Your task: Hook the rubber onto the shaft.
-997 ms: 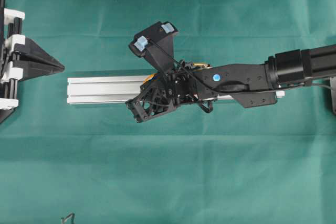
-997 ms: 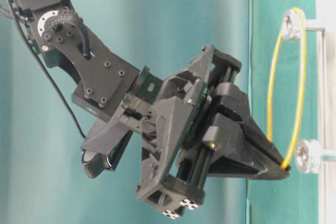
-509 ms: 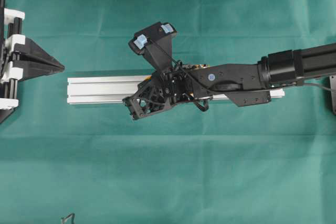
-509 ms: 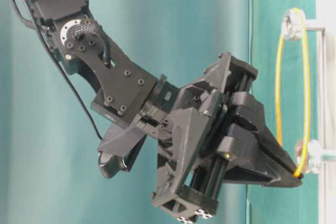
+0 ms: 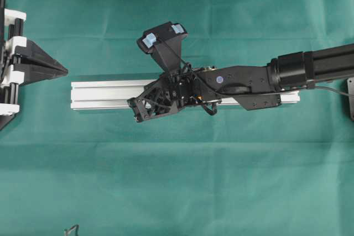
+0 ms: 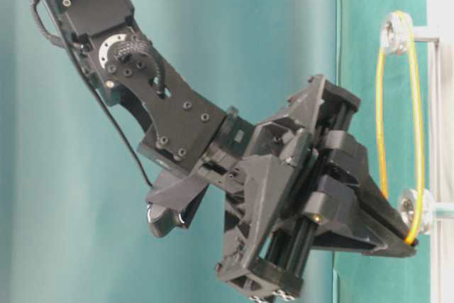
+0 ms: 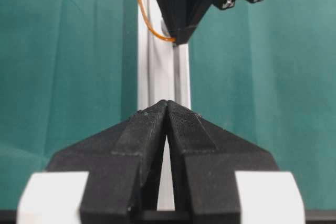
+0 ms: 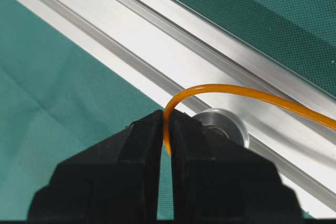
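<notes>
The rubber, a thin orange band, loops over the upper silver pulley and runs down to the lower pulley on its shaft. My right gripper is shut on the band's lower end, just past the lower pulley. In the right wrist view the band curves out of the shut right gripper, beside the pulley on the silver rail. Overhead, the right gripper is over the rail. My left gripper is shut and empty at the far left, also in its wrist view.
The right arm lies along the rail's right half. Green cloth covers the table. A small dark object sits at the bottom-left edge. The left wrist view looks along the rail at the right gripper and band.
My right gripper has moved left along the rail with the band in it, pulling the band's free end from beside the lower pulley to just past it. The left gripper has not moved.
</notes>
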You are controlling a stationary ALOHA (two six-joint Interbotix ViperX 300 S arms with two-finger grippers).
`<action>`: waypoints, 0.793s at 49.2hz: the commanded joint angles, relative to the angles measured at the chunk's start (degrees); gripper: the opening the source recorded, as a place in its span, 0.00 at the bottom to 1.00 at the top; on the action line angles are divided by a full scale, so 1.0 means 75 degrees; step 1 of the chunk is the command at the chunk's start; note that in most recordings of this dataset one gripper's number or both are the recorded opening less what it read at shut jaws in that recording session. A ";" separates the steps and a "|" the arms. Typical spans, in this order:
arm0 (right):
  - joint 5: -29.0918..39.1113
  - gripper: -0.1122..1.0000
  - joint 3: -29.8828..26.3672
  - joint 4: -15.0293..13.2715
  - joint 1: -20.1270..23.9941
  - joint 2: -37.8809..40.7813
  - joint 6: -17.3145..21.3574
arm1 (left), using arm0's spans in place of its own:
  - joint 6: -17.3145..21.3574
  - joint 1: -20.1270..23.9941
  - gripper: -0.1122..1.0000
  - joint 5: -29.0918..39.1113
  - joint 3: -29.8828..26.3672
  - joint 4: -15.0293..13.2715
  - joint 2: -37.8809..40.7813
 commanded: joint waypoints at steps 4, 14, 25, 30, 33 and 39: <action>-0.0105 0.17 -0.0223 -0.0023 -0.0012 -0.0105 0.0176 | 0.0000 0.0012 0.10 -0.0023 -0.0258 0.0023 0.0047; -0.0105 0.17 -0.0223 -0.0012 -0.0012 -0.0023 0.0352 | 0.0000 0.0012 0.10 -0.0023 -0.0246 0.0023 0.0035; -0.0094 0.17 -0.0223 -0.0012 -0.0012 0.0035 0.0457 | 0.0000 0.0012 0.10 -0.0023 -0.0246 0.0023 0.0035; -0.0094 0.17 -0.0223 -0.0012 0.0000 0.0059 0.0480 | 0.0000 0.0012 0.10 -0.0023 -0.0258 0.0023 0.0035; -0.0082 0.17 -0.0223 0.0000 0.0012 0.0070 0.0480 | 0.0000 0.0012 0.10 -0.0023 -0.0258 0.0023 0.0035; -0.0070 0.17 -0.0188 0.0023 0.0059 0.0082 0.0492 | 0.0000 0.0012 0.10 -0.0023 -0.0246 0.0023 0.0035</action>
